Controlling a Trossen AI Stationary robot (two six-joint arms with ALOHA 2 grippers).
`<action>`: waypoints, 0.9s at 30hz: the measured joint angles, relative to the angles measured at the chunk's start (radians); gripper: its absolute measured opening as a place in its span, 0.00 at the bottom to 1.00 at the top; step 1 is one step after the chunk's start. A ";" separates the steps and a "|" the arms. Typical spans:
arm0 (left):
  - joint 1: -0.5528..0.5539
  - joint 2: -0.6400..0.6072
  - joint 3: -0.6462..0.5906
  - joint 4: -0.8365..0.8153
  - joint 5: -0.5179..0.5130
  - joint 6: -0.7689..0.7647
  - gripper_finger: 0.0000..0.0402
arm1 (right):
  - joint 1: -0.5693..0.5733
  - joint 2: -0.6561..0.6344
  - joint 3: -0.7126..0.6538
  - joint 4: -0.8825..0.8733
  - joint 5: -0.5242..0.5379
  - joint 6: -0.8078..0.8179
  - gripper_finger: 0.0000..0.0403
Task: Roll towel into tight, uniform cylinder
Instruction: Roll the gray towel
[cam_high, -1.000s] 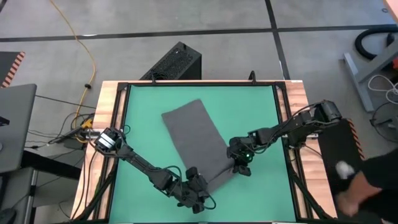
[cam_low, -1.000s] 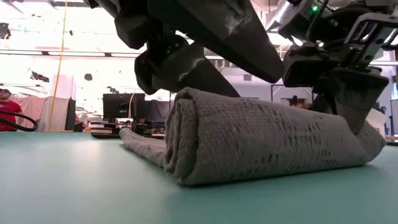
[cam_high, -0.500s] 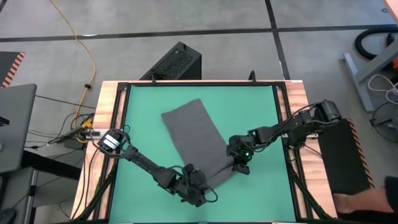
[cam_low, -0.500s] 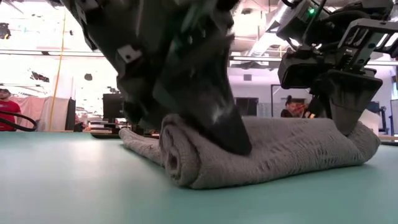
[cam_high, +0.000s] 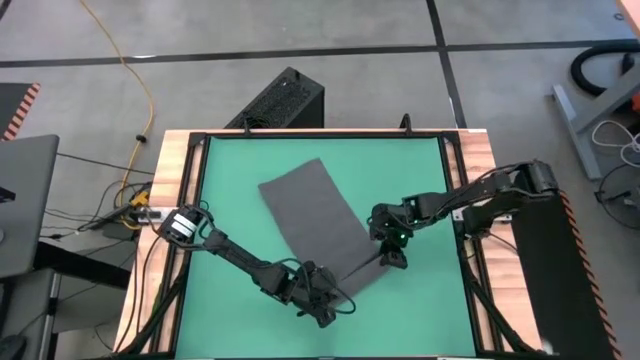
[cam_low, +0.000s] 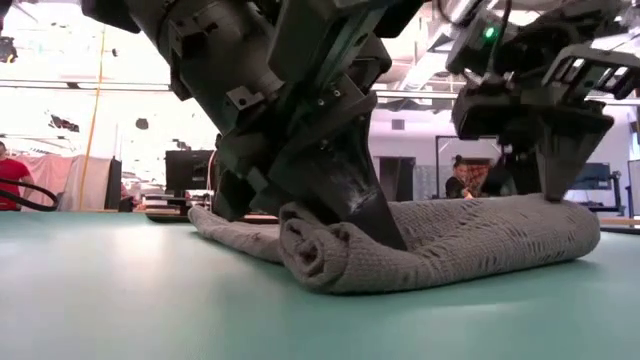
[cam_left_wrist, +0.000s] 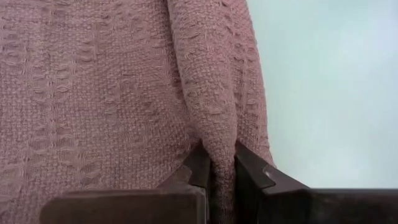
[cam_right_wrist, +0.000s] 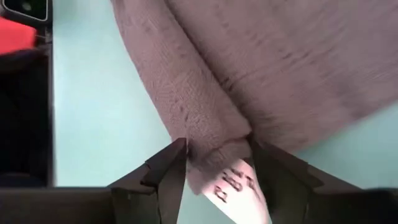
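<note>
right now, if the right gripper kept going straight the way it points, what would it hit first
The towel: its rolled end sits between the right gripper's open fingers, so it would likely press into the roll, then the teal table beneath.

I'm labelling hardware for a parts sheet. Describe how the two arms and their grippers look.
Both arms are dark, slim and jointed, with black cables looped along them. The left arm carries a round silver-white fitting near its base; the right arm shows a small green light by its wrist. The left gripper and the right gripper each have two dark, wedge-shaped fingers tapering to angular tips.
</note>
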 joint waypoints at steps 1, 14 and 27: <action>0.004 0.000 0.000 -0.001 0.009 0.000 0.05 | 0.002 -0.030 0.000 -0.011 0.027 -0.020 0.53; 0.015 0.000 -0.001 -0.011 0.041 -0.075 0.04 | 0.325 -0.300 -0.093 0.055 0.402 -0.277 0.52; 0.015 0.002 -0.001 0.013 0.035 -0.071 0.05 | 0.487 -0.079 -0.120 0.179 0.702 -0.415 0.52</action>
